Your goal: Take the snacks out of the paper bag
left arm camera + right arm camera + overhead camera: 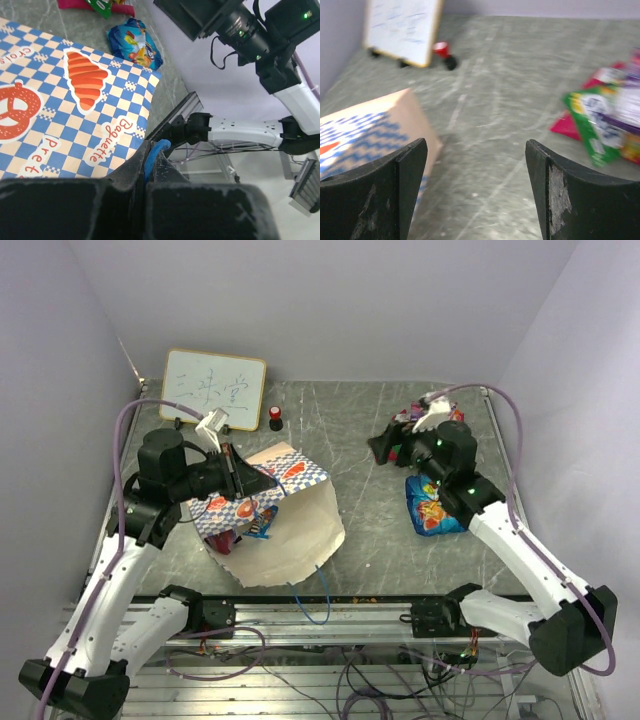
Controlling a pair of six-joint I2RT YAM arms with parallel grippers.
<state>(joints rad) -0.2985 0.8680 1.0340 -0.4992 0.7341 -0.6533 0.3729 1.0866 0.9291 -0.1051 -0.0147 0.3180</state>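
Observation:
The paper bag [290,525] lies on its side at the left of the table, its checkered band with orange logos facing up [65,100]. My left gripper [236,476] is shut on the bag's blue cord handle [152,152] at the bag's upper left. A red and a blue packet [255,525] show at the bag's left side, below this gripper. A larger blue snack [435,505] lies on the right and also shows in the left wrist view [135,42]. Green, pink and purple snacks [592,120] are piled at the far right [412,418]. My right gripper [383,447] [477,160] is open and empty above the table, between the pile and the bag [370,130].
A framed whiteboard [213,390] stands at the back left, with a small red-and-black knob [275,418] beside it; both also show in the right wrist view, the whiteboard [402,27] left of the knob [442,50]. The bag's second blue cord [318,595] hangs over the table's near edge.

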